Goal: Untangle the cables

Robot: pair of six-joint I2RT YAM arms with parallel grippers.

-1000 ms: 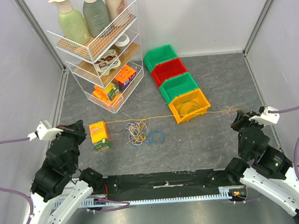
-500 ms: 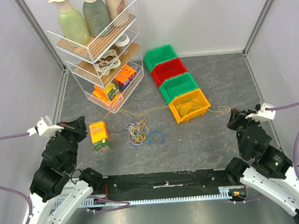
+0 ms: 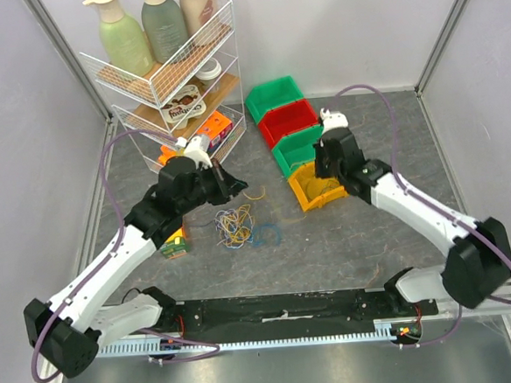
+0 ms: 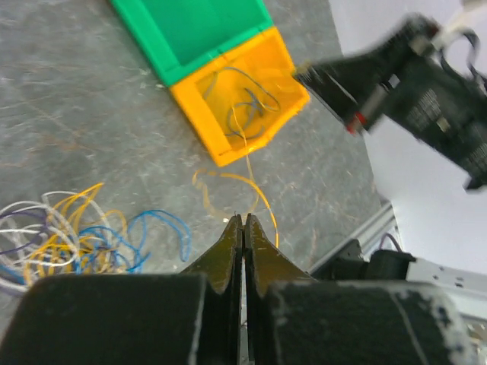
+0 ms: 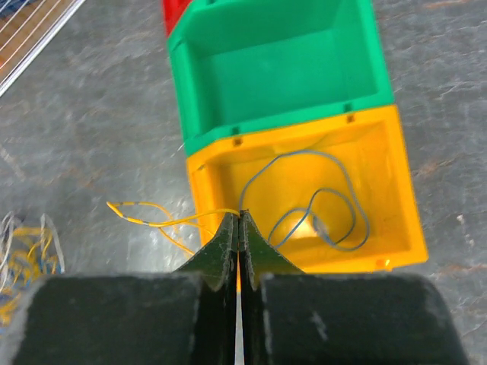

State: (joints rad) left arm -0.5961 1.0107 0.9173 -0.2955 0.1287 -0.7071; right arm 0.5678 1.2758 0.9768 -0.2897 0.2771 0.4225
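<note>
The yellow cable (image 5: pixel 213 214) hangs slack above the table (image 3: pixel 373 236). Its long run goes sideways from the yellow bin (image 5: pixel 403 182) towards the left arm. The right pincer (image 5: pixel 239 217) hangs over that bin's near rim, jaws pressed together, and the cable runs straight into its tips, so I'd say it has the bin-side end pinched. The rest of the cable trails away to the left, outside the bin.

The left pincer (image 4: pixel 243 222) is closed to a hairline too. The cable curls in the air just ahead of its tips, with the bin further on in the same direction. I can't tell whether a strand sits between the fingers.

The right arm is plainly the nearer to the bin, where a thin grey cable (image 5: pixel 304 151) already lies. The remaining tangle of cables (image 3: pixel 234 225) sits on the table near the left pincer, on the side towards the arm bases, well apart from the right one.
</note>
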